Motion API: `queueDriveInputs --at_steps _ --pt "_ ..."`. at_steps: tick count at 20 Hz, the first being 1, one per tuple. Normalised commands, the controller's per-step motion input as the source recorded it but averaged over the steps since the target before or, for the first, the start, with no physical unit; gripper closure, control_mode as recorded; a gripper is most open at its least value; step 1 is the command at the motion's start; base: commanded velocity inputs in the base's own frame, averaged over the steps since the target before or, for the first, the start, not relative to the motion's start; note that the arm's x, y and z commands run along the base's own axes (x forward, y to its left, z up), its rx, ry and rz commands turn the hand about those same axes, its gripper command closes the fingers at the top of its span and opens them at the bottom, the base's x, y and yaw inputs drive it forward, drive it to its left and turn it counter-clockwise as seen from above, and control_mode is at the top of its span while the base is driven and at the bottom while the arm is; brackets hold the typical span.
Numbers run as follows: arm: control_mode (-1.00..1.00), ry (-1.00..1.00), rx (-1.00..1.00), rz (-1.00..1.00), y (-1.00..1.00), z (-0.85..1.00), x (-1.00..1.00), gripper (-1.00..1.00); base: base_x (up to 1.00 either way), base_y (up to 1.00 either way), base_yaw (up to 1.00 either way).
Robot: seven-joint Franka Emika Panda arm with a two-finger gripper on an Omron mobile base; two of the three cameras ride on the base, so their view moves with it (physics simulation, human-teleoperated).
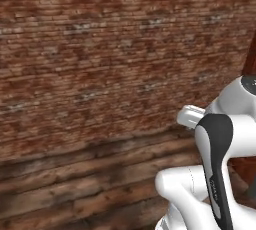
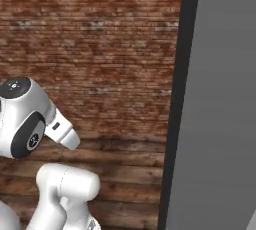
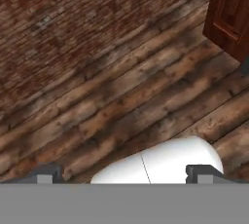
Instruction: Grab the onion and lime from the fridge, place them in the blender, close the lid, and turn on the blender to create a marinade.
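My gripper (image 3: 125,174) points down at a wooden plank floor. Its two dark fingertips (image 3: 46,175) stand far apart, open, with nothing between them. A tall flat grey panel with a dark edge (image 2: 220,104) takes up the right of the right base view; I cannot tell whether it belongs to the fridge. The onion, the lime, the blender and the lid are out of view. The white arm (image 1: 220,149) rises folded at the lower right of the left base view and at the lower left of the right base view, arm (image 2: 30,119).
A red brick wall (image 1: 100,49) runs across ahead, with the plank floor (image 1: 90,179) at its foot. A red-brown wooden cupboard (image 3: 231,9) stands at the hand view's upper right corner, and a sliver of it (image 1: 251,56) shows at the left base view's right edge.
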Motion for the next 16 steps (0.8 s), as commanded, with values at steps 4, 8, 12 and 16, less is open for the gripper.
queueDriveInputs --at_steps 4,8,12,16 --pt "1.00 0.00 0.00 0.00 0.00 0.00 0.00 -1.00 0.45 0.23 -0.79" --pt "1.00 0.00 0.00 0.00 0.00 0.00 0.00 -1.00 0.09 0.12 -0.91" --pt "1.00 0.00 0.00 0.00 0.00 0.00 0.00 -1.00 0.00 0.00 -0.94" --pt "1.00 0.00 0.00 0.00 0.00 0.00 0.00 -1.00 0.16 0.00 -0.86"
